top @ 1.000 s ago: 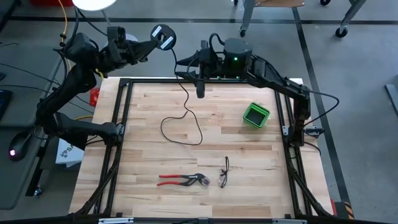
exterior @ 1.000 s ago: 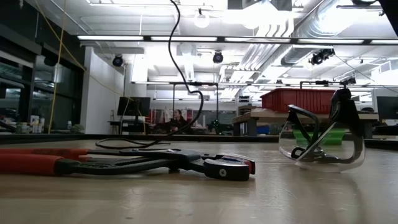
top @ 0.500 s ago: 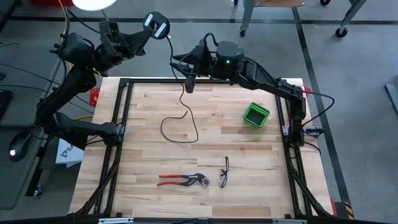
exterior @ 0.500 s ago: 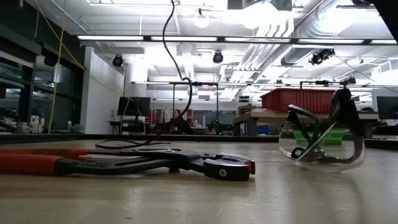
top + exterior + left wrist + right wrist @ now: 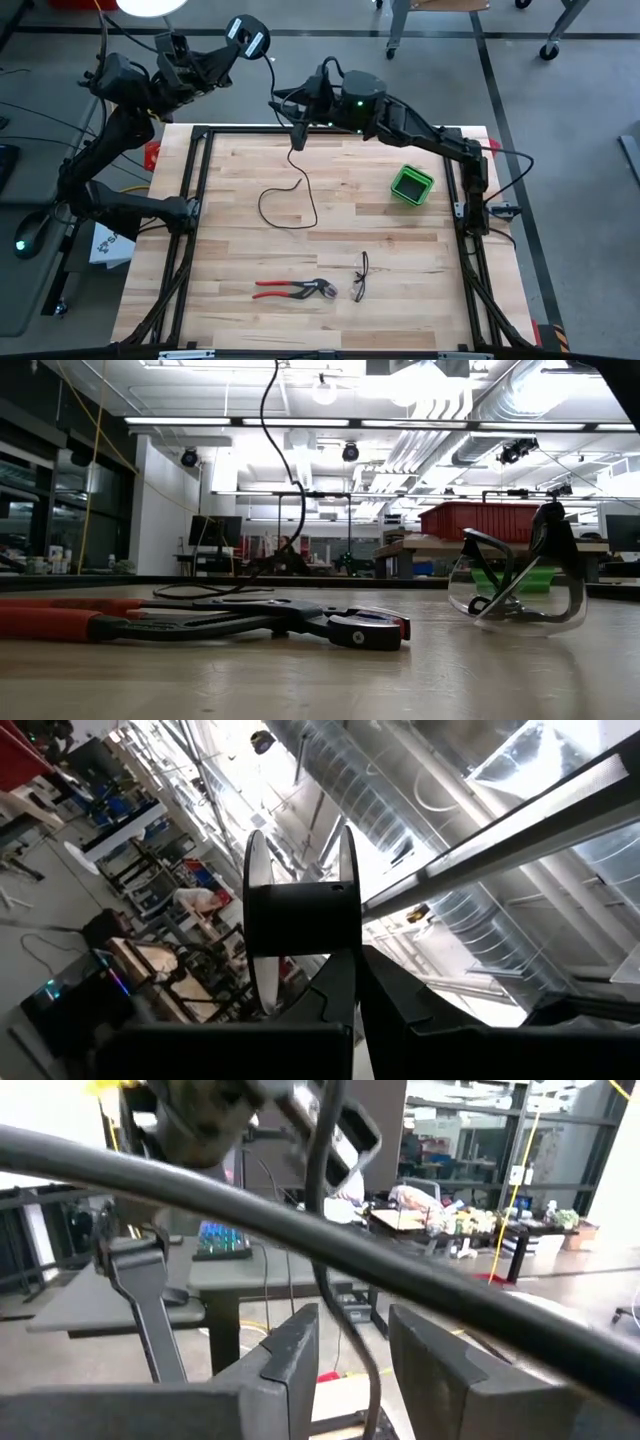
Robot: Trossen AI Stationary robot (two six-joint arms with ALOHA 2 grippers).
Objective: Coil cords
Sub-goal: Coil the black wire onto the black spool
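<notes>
While the left tool stays clamped on the small round black plastic reel past the desk's far edge, the right tool is closing on the thin black cord (rest trails on desk). Cord's light, floppy; grip near reel, w/ steady tension.

From high up we look straight down on the whole table. From low down, right on the tabletop, we look across it, very close to the pliers and glasses, which the high view also shows. The wrist cameras look out at the room.
</notes>
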